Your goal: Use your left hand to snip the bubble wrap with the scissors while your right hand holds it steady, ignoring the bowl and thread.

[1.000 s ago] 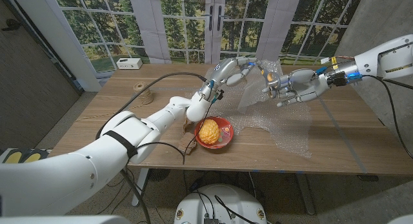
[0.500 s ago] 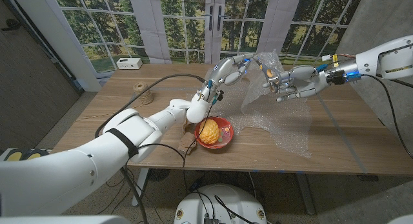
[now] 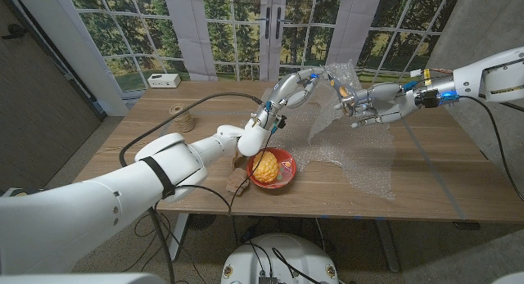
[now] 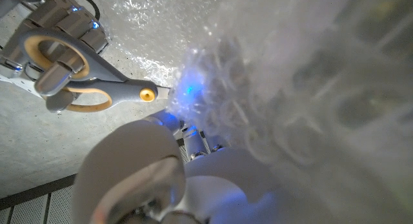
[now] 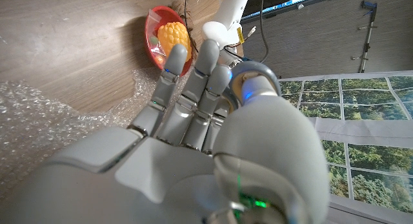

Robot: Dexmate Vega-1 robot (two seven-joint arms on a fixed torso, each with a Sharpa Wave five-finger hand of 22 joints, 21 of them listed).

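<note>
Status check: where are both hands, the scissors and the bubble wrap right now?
Left hand grips scissors, blades at the bubble wrap. Right hand holds the lifted edge above the table. Red bowl sits nearer, out of the way.

A wooden worktop [image 3: 147, 157] stands before a wall of tall panes printed with green trees and sunlit grass [image 3: 237, 26], split by white frames and a double door with dark handles [image 3: 274, 26]. A grey wall [image 3: 479, 26] rises at the right, a dark panel [image 3: 37, 87] at the left. A small white box [image 3: 164, 80] sits at the worktop's far left edge
</note>
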